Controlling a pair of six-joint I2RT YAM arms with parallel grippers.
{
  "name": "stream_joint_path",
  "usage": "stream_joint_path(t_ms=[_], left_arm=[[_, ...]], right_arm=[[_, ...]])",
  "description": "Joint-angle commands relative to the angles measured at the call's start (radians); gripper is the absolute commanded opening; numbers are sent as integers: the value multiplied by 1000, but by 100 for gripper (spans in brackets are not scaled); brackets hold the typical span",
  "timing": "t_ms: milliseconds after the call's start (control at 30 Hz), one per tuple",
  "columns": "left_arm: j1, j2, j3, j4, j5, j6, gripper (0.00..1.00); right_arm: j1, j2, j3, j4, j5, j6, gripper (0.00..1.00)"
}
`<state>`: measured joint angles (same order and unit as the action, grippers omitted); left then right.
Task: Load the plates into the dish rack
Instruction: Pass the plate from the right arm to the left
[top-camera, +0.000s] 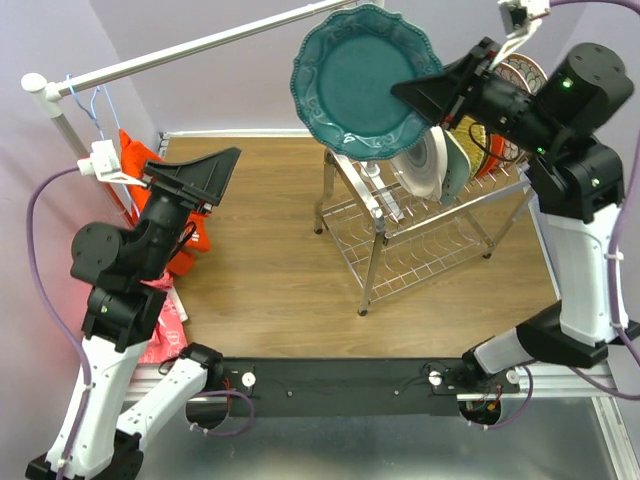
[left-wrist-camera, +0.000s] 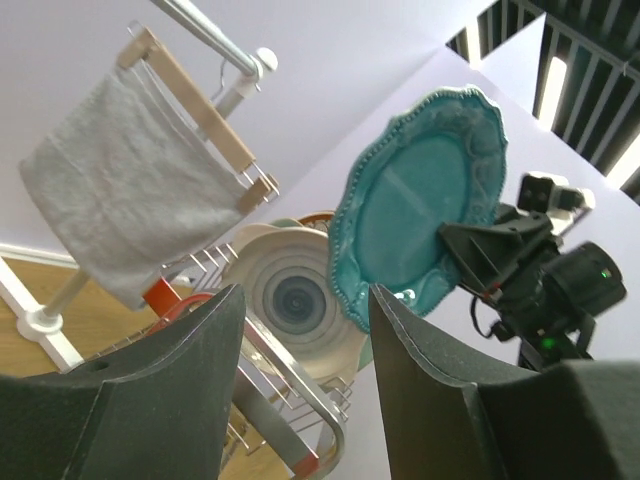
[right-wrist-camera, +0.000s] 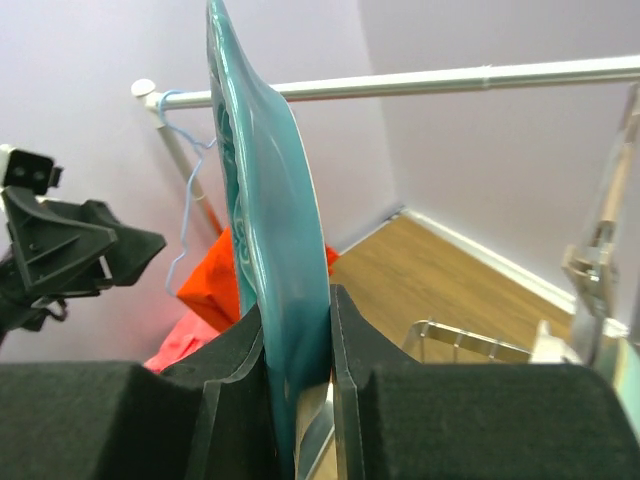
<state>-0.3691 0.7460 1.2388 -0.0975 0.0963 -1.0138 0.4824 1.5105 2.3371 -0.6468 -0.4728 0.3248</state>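
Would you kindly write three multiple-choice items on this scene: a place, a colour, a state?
1. Where is the teal plate? A flat on the table; B in the right gripper; C in the rack's lower tier.
2. What colour is the cloth on the wooden hanger? A grey; B blue; C green.
3. The left gripper is: A shut on a plate; B shut on the hanger; C open, empty.
Answers: B, jaws clamp its rim; A, grey in the left wrist view; C, jaws apart, nothing between.
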Motion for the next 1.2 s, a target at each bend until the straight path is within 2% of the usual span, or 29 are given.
stream_joint_path(t_ms=[0, 133, 500, 1167], left_arm=[[-1, -30, -44, -88, -89, 47, 61], [-1, -20, -55, -103, -89, 64, 61], [-1, -13, -105, -93, -87, 44, 61], [-1, 9, -127, -90, -118, 15, 61]], right_arm=[[-1, -117, -7, 92, 154, -90, 0], [-1, -153, -28, 64, 230, -145, 0], [-1, -220, -117, -22, 284, -250, 0], [1, -254, -180, -54, 339, -286, 1]])
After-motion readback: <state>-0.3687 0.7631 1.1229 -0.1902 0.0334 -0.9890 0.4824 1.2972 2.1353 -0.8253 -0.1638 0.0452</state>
